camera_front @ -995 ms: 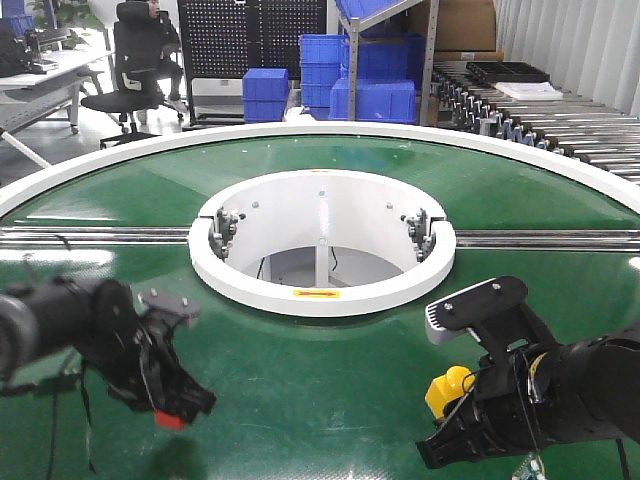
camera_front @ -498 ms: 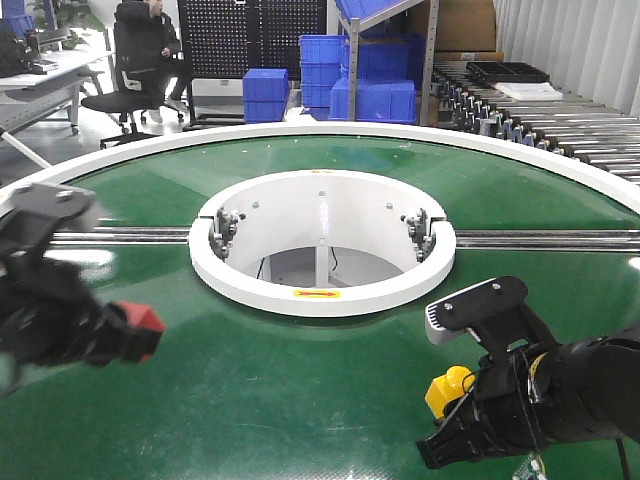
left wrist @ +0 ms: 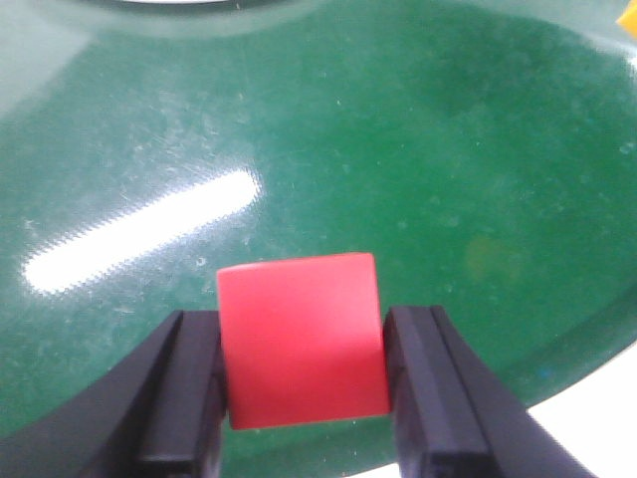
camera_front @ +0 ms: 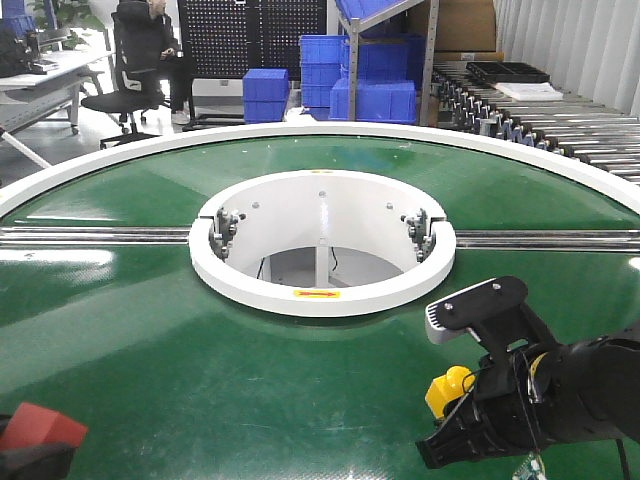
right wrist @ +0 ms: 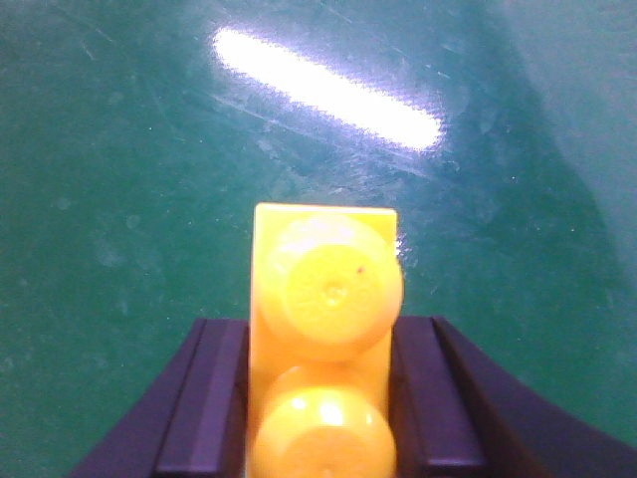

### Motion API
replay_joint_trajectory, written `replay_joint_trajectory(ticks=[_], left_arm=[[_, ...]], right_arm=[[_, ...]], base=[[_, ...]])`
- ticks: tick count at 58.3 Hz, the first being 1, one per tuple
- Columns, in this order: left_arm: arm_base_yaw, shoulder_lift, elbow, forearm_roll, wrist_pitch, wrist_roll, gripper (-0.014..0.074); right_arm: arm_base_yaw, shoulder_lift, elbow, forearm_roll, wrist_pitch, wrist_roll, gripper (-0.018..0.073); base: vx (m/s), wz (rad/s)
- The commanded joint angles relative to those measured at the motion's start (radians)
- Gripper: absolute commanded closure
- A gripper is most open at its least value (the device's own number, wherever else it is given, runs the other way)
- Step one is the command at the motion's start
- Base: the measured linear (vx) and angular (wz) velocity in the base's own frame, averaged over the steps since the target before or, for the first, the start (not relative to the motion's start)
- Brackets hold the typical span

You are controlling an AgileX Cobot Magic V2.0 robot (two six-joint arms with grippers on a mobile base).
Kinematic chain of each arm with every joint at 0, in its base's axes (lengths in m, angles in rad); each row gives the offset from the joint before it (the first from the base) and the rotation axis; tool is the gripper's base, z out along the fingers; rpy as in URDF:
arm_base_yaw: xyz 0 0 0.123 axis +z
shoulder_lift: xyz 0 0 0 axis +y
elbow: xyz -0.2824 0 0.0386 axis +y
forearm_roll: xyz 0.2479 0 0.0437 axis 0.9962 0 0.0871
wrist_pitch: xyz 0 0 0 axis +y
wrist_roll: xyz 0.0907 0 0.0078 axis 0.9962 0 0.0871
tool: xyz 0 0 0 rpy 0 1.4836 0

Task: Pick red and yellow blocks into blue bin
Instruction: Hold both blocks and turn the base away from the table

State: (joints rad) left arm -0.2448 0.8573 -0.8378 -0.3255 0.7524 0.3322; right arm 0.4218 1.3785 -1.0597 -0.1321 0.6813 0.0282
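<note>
My left gripper [left wrist: 304, 329] is shut on the red cube [left wrist: 302, 339], held off the green belt with a black finger pressed to each side. In the front view this cube [camera_front: 42, 425] shows at the bottom left corner, with most of the left gripper [camera_front: 30, 445] cut off by the frame edge. My right gripper [right wrist: 320, 325] is shut on the yellow brick [right wrist: 323, 289], whose two round studs face the wrist camera. The yellow brick [camera_front: 448, 388] sits in the right gripper [camera_front: 452, 406] low at the front right. The blue bin is out of view.
A white ring hub [camera_front: 322, 290] with a central opening stands mid-table, crossed by a metal rail [camera_front: 540, 240]. The green turntable [camera_front: 300, 390] has a white outer rim [camera_front: 60, 175]. Blue crates [camera_front: 372, 100] are stacked behind; a roller conveyor [camera_front: 560, 125] runs at the back right.
The left arm swung with the red cube from the front, out to the left edge, then toward the front camera, into the bottom left corner of its view. The right arm and yellow brick stayed put.
</note>
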Motion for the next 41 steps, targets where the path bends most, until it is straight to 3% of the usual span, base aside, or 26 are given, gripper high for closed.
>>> replay_joint_trajectory(ticks=[1,15,41], left_arm=[[-0.004,-0.042,-0.006,-0.028,-0.075,0.001,0.0308],[-0.004,-0.059,0.002,-0.028,0.02,0.0,0.0308],[-0.004,-0.059,0.002,-0.028,0.024,0.0,0.0308]], right_arm=[[-0.002,-0.033,-0.027,-0.012,-0.059,-0.004,0.0335],[-0.002,-0.033,-0.027,-0.012,-0.059,-0.004,0.0335],[-0.002,-0.033,-0.027,-0.012,-0.058,-0.004,0.0335]], base=[[0.0,0.0],[0.0,0.0],[0.0,0.0]])
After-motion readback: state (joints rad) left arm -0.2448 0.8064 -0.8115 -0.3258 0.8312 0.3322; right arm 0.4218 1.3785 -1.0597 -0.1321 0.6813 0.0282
